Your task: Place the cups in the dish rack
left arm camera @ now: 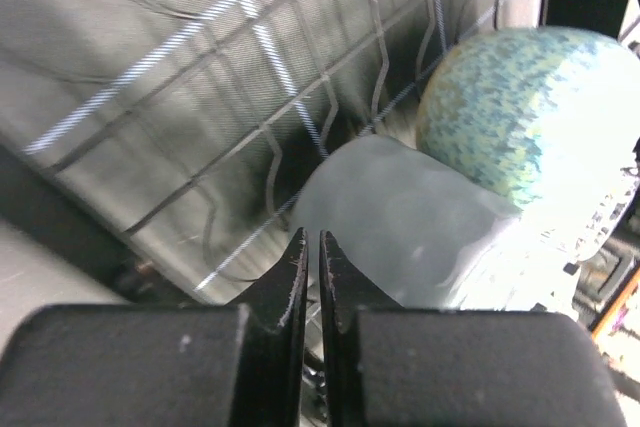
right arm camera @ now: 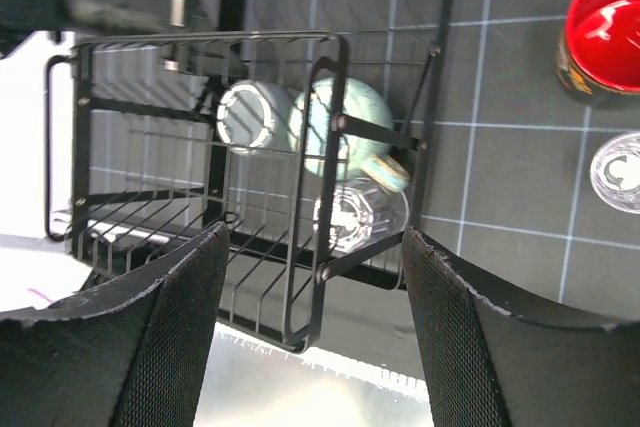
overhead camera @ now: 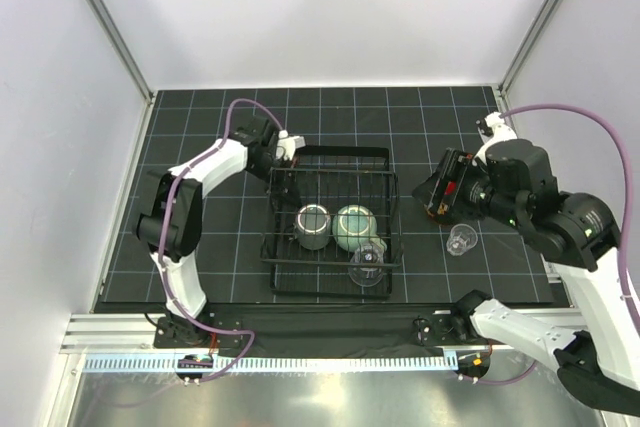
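The black wire dish rack [overhead camera: 385, 209] stands mid-mat. In it lie the dark grey-green mug [overhead camera: 313, 224], the speckled pale-green mug [overhead camera: 354, 227] and a clear glass [overhead camera: 367, 265]. A second clear glass [overhead camera: 461, 241] stands on the mat to the right of the rack. The dark cup with the red inside [right arm camera: 605, 32] stands behind that glass [right arm camera: 620, 172], mostly hidden under my right arm in the top view. My right gripper [overhead camera: 432, 197] is open and empty, above the mat beside the rack's right side. My left gripper [overhead camera: 285, 147] is shut and empty at the rack's back-left corner.
The black gridded mat [overhead camera: 200, 247] ends at a metal rail [overhead camera: 300, 332] near the arm bases. White walls close in the back and both sides. In the left wrist view the rack wires [left arm camera: 330, 97] and both mugs [left arm camera: 520, 107] are close ahead.
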`<state>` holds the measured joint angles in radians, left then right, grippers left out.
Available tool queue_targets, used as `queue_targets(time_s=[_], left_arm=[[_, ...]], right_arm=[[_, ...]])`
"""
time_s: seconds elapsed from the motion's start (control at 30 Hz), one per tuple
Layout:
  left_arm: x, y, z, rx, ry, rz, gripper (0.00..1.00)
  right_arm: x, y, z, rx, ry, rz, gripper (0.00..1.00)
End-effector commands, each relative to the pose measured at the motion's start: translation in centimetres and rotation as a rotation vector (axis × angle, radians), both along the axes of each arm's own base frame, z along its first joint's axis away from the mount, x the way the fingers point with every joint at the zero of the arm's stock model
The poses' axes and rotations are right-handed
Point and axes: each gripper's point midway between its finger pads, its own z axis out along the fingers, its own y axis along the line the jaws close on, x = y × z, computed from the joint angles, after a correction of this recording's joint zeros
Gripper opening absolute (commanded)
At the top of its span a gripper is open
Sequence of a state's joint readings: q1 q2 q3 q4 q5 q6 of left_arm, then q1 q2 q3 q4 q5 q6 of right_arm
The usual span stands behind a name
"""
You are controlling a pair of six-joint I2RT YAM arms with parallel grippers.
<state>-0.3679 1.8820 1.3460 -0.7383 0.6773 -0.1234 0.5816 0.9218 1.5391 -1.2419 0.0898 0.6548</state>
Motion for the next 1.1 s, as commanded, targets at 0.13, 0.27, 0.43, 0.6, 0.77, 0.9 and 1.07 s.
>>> queue_targets(time_s=[0.13, 0.27, 0.43, 0.6, 0.77, 0.9, 1.07], left_arm=[[5.0, 2.6, 2.6, 0.016, -0.067, 0.185, 0.1], [7.7, 5.1, 4.2, 0.05, -0.116, 0.389, 0.14], [6.8, 7.8, 9.1, 0.031, -0.182, 0.64, 0.3], [4.1, 10.5, 13.7, 0.04, -0.318, 0.744, 0.42], [0.3, 11.5, 18.9, -0.013, -0.461, 0.718, 0.48], [-2.6, 11.5, 20.5, -0.034, -0.47, 0.697, 0.49], [-4.3, 10.9, 21.4, -0.046, -0.476, 0.666, 0.5]], right_arm=[[1.1, -3.0, -1.0, -0.084, 0.063, -0.211, 0.71], [2.4, -5.4, -1.7, -0.185, 0.074, -0.317, 0.7], [3.3, -7.8, -5.4, -0.233, 0.216, -0.373, 0.7], [4.2, -8.8, -9.0, -0.225, 0.293, -0.397, 0.71], [3.8, -10.1, -15.0, -0.355, 0.422, -0.382, 0.71], [3.7, -9.7, -18.1, -0.351, 0.448, -0.361, 0.71], [4.3, -10.3, -20.6, -0.418, 0.482, -0.35, 0.68]])
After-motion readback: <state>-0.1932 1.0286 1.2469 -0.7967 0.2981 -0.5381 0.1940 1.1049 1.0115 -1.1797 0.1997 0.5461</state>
